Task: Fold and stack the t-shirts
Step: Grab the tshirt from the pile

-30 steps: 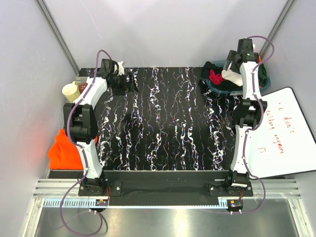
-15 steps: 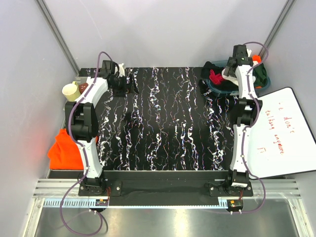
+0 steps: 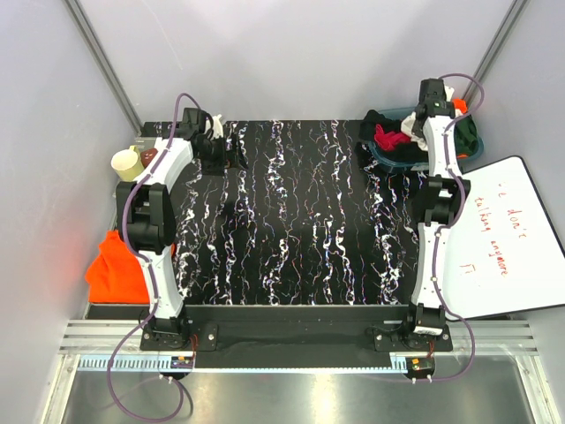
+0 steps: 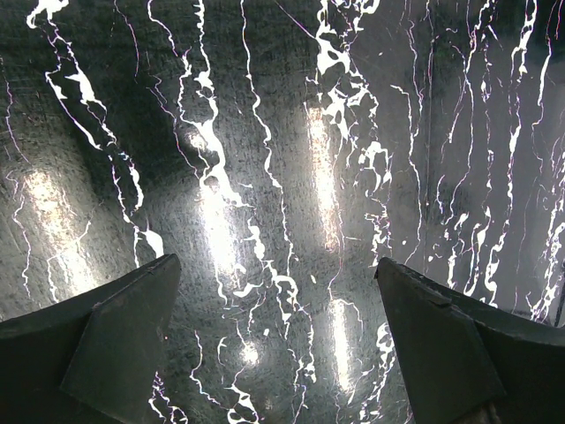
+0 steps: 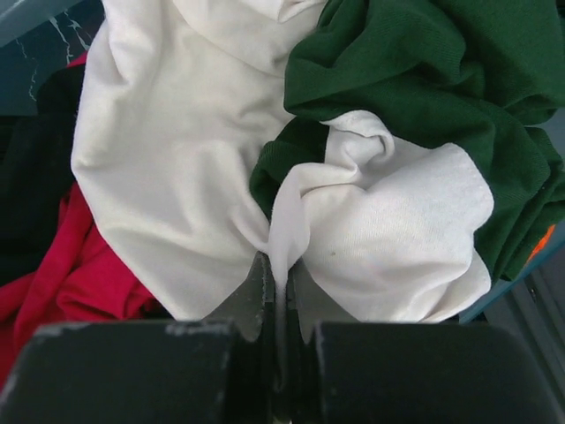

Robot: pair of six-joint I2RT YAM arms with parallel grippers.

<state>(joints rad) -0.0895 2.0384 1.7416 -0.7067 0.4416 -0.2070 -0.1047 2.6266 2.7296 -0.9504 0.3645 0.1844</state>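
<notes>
Black marbled table spans the view; an orange shirt lies off its left edge. Left hand hangs wide open just above the table. Right hand pinches a fold of the cream shirt, piled in the far-right bin.

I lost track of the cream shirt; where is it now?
The cream shirt is in the far-right bin in the top view, beside the magenta shirt, a fold pinched by the right tool.
</notes>
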